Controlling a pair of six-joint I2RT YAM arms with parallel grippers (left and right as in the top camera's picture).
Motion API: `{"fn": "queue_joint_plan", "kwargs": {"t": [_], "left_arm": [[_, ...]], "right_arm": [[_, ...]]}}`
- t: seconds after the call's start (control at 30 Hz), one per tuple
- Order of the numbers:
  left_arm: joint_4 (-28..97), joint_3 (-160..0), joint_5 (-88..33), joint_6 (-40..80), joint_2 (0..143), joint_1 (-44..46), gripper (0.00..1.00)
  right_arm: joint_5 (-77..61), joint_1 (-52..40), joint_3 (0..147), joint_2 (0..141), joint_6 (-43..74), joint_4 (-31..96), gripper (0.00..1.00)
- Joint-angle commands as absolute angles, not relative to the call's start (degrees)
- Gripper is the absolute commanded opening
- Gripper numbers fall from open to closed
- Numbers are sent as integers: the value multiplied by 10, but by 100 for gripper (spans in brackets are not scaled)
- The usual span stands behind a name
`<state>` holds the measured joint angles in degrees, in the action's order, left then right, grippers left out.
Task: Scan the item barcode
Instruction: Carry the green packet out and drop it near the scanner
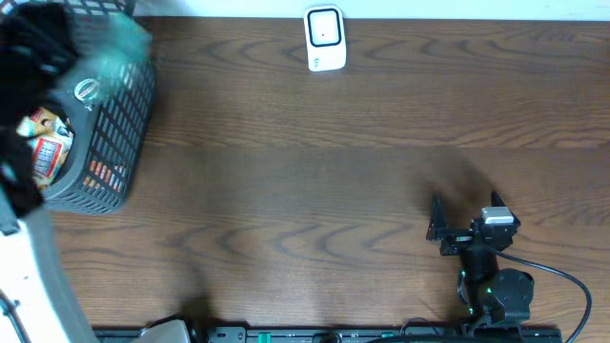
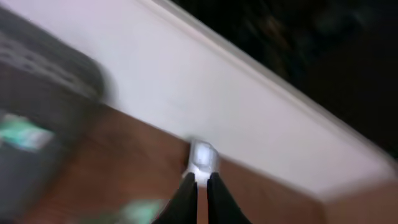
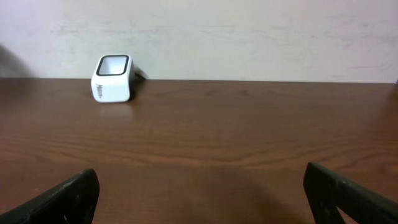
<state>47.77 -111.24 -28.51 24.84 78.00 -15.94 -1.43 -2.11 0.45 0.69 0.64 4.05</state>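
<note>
The white barcode scanner (image 1: 324,38) stands upright at the table's far edge, also seen far left in the right wrist view as the scanner (image 3: 112,78). Packaged items lie in a dark mesh basket (image 1: 129,124) at the far left, among them an orange-red packet (image 1: 46,143) and a round-lidded one (image 1: 87,90). My left arm is a black blur (image 1: 33,48) over the basket. My left gripper (image 2: 200,177) is shut on a thin teal packet, and the blurred scanner (image 2: 202,158) shows beyond its tips. My right gripper (image 1: 465,211) is held above the table at the near right, open and empty (image 3: 199,177).
Brown wooden table (image 1: 305,171) with a white wall behind its far edge. A white curved part (image 1: 38,276) runs along the near left. A black cable (image 1: 562,281) loops by the right arm's base.
</note>
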Motion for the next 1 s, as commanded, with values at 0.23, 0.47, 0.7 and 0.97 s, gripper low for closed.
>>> {"fn": "queue_joint_plan", "kwargs": {"t": [0.23,0.47,0.7,0.97], "left_arm": [[569,-1070,-177,123,890,168,8],[635,-1070,-136,123,969,191,76],[656,-1072,-134,122,1009,180,82],[609,-1187,-117,96,964,48,82]], "right_arm": [[-10,-23,3,4,12,43,99],[-10,-23,3,4,12,43,99],[-10,-23,3,4,12,43,99],[-10,-23,3,4,12,43,99]]}}
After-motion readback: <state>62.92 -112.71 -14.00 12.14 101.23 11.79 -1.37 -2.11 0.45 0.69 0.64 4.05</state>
